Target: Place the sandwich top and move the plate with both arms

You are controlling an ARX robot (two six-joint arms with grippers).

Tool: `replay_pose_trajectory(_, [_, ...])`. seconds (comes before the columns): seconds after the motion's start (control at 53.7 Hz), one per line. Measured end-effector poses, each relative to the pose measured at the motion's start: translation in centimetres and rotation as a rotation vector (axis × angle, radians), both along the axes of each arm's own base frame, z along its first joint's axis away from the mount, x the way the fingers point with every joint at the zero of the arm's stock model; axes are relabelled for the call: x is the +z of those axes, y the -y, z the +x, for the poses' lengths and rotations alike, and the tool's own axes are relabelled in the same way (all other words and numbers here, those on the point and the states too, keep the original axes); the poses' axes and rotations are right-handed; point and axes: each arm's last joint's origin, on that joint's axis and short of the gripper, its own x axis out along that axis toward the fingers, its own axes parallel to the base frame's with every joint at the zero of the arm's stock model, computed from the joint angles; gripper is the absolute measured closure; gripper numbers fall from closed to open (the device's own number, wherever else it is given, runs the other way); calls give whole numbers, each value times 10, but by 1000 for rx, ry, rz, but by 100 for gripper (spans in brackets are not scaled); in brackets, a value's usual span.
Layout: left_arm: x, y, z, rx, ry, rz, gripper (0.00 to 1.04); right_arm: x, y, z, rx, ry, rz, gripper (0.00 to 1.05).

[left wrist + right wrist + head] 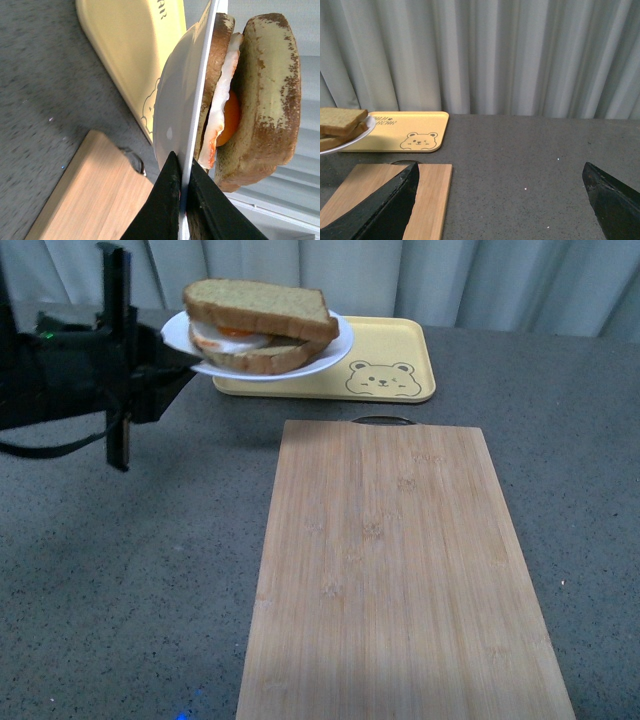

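- The left gripper is pinching the rim of the plate at the plate's left side, its two dark fingers pressing together on the thin white edge, one above and one below
- In the left wrist view the left gripper is clamping that rim edge-on, and the plate's bare underside is showing with nothing touching it
- The plate is hanging clear of the bench, over the left end of the yellow tray near the bench's far edge
- The sandwich top is lying on the stack on the plate, just beside the left gripper's fingertips and not touching them
- Under the sandwich top a fried egg is sitting, its white and orange yolk peeking out, and under that a lower bread slice is resting flat on the plate
- The yellow tray is carrying nothing on its visible surface; the bear drawing is showing at its near right corner
- A wooden cutting board is lying on the bench in front of the tray, running to the near edge, with nothing on it
- The right gripper is showing only in its own wrist view, fingers spread wide and holding nothing, hovering above the bench with the cutting board under one finger
- From that view the plate and the sandwich top are sitting well apart from the right gripper, beside the yellow tray
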Motion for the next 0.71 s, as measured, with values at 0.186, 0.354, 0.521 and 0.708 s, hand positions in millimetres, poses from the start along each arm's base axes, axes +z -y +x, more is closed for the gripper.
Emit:
replay_pose_trajectory(0.186, [4,17,57,-16,-43,48,101,0,0,0,0,0,0,9])
replay_pose_trajectory(0.354, [-1,31,96,-24,-94,58,101,0,0,0,0,0,0,9])
replay_pose_trajectory(0.521, [-6,46,121,-62,-153,67,101,0,0,0,0,0,0,9])
replay_pose_trajectory(0.708, [-17,53,125,-86,-219,82,101,0,0,0,0,0,0,9])
